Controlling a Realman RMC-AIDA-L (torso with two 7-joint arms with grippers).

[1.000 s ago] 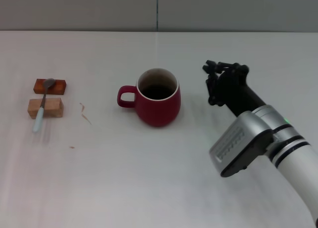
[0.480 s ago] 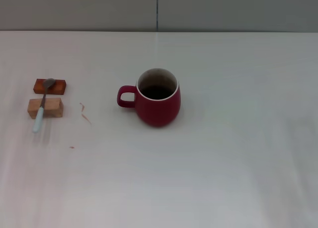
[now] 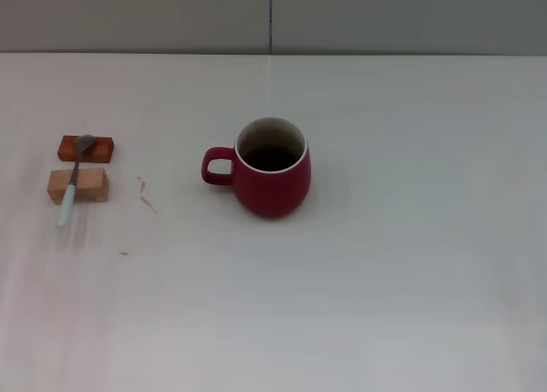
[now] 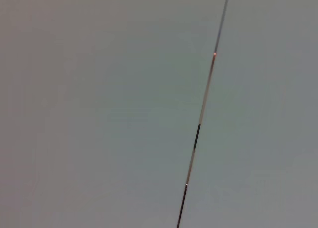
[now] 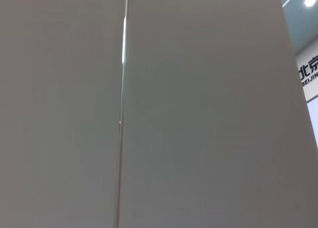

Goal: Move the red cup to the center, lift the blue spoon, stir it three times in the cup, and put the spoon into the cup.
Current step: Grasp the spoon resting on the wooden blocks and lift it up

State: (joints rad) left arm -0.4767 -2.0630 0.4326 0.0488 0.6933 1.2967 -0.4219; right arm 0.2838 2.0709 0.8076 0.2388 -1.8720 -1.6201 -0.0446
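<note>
The red cup [image 3: 272,173] stands upright near the middle of the white table [image 3: 385,264], its handle pointing to the left and its inside dark at the bottom. The blue spoon [image 3: 72,182] lies at the far left across two small wooden blocks, its grey bowl on the far block and its light blue handle pointing toward the table's front. Neither gripper shows in the head view. Both wrist views show a grey wall panel with a seam, the right one also a ceiling light and a sign.
A dark orange block [image 3: 85,148] and a pale wooden block [image 3: 79,185] hold up the spoon. A few small crumbs [image 3: 146,195] lie on the table to the right of the blocks. A grey wall [image 3: 273,16] runs along the table's far edge.
One second ago my right arm and gripper stood to the right of the cup. It has since left the head view. The cup and spoon have not moved.
</note>
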